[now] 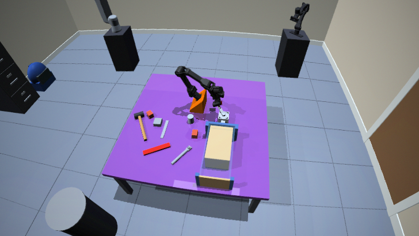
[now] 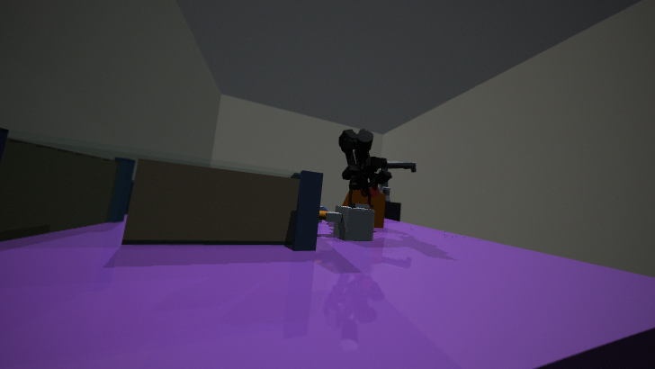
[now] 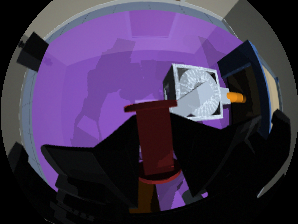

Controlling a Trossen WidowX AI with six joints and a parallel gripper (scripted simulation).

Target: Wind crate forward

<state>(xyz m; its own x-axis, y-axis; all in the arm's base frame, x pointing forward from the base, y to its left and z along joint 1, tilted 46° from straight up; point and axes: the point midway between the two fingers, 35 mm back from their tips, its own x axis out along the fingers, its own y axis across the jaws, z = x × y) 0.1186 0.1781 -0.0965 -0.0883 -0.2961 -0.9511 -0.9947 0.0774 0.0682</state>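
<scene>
My gripper [image 1: 220, 103] [image 3: 150, 117] is shut on the red spool-shaped grip [image 3: 155, 145] of the winch handle. The handle's grey arm [image 1: 221, 111] [image 3: 192, 103] reaches over the top of the boxy light grey winch [image 1: 223, 120] [image 2: 359, 225] [image 3: 203, 80]. Its square key and the round hole are hidden, so how deep the key sits cannot be told. The tan crate [image 1: 220, 142] [image 2: 206, 202] lies flat inside the clear-panelled cubby, its winch-side end close to the blue end frame [image 1: 220, 124] [image 2: 308, 211]. Whether they touch cannot be told.
A grey cylinder [image 1: 190, 118] and an orange-red cube [image 1: 194, 133] stand left of the winch and cubby. Further left lie a wrench [image 1: 181, 154], a red bar [image 1: 156, 148], a pale strip [image 1: 164, 129], a grey block [image 1: 157, 121], another cube [image 1: 149, 114] and a hammer [image 1: 142, 128].
</scene>
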